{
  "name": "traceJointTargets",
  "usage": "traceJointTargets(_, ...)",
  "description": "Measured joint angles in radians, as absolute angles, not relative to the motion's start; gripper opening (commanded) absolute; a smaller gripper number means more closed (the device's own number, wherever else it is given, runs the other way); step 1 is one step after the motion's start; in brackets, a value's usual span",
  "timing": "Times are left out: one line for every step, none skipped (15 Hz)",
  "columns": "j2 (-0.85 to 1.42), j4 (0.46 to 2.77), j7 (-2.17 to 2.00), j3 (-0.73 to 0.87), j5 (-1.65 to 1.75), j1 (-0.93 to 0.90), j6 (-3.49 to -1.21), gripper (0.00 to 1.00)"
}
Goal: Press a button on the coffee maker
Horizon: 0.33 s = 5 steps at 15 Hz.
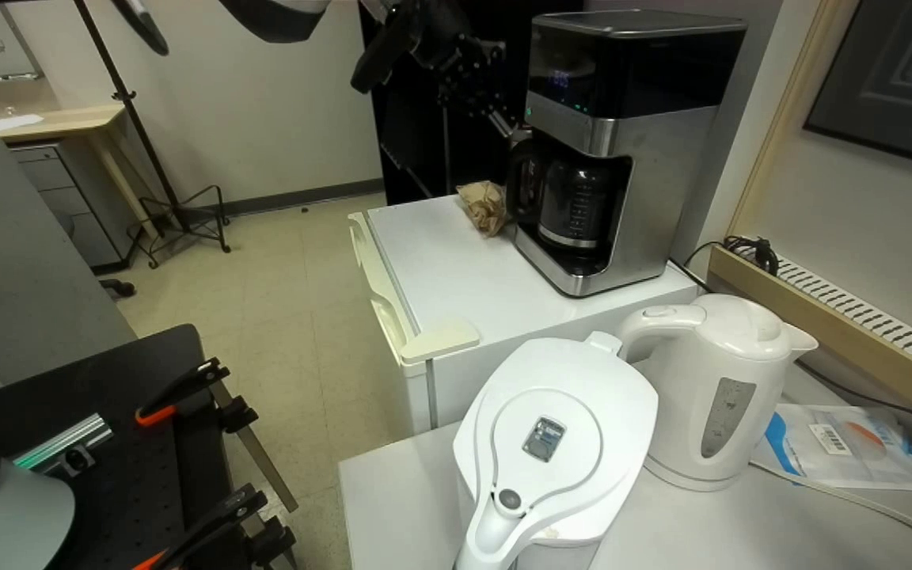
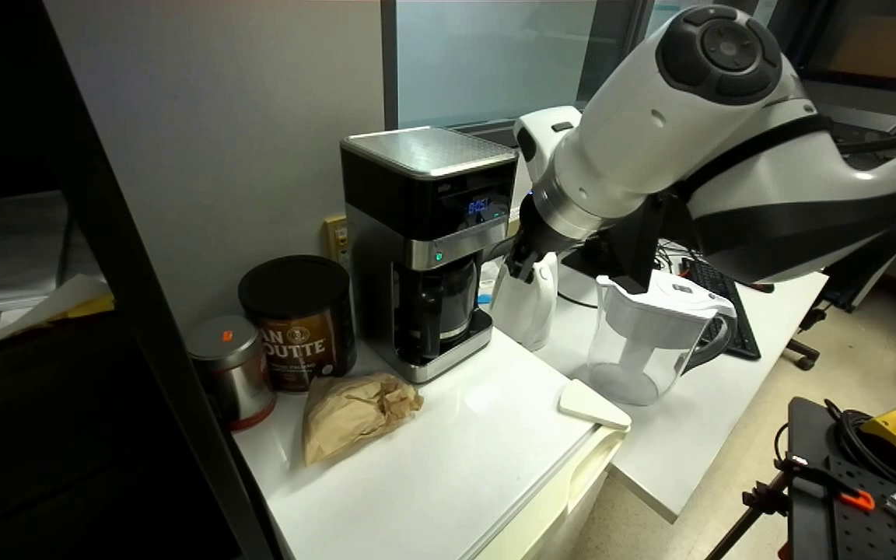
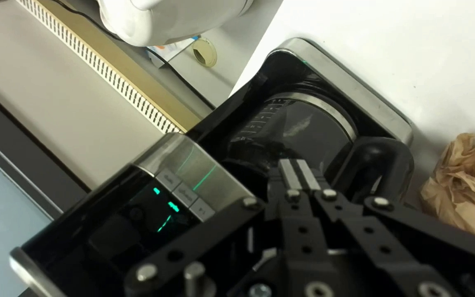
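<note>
Holding nothing, fingers [image 3: 290, 175] pressed together, no real gap between them. Wrist view: tips overlap the dark carafe [image 3: 299, 126]; button row [image 3: 186, 194] sits near, off to one side of them. Contact can't be told. Next out, coffee maker [image 2: 421, 253] upright on a white-topped unit [image 2: 463, 459] beside the desk [image 2: 673, 443], blue clock display [image 2: 477, 207] lit. Step in hand, my read: lining up for the press, button not pushed yet. Next move calls for bringing the tips across to the button row, then one short straight push; which button, task doesn't say. Further out: crumpled paper bag [image 2: 358, 416] by the machine, white kettle [image 1: 685, 388] and filter pitcher [image 1: 559, 475] on the desk.
</note>
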<state>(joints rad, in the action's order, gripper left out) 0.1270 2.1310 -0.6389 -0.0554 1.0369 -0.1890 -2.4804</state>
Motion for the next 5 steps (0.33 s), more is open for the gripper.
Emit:
traceJointTargets(0.116, 2.146, -0.652, -0.063, 1.062, -0.189, -2.469, 0.02)
traceJointTargets(0.104, 2.162, -0.665, -0.070, 1.087, -0.189, -2.457, 0.02)
traceJointTargets(0.093, 2.179, -0.679, -0.078, 1.113, -0.189, -2.446, 0.02)
traceJointTargets(0.081, 2.195, -0.693, -0.086, 1.138, -0.189, -2.437, 0.02)
traceJointTargets(0.069, 2.212, -0.708, -0.093, 1.161, -0.189, -2.429, 0.02)
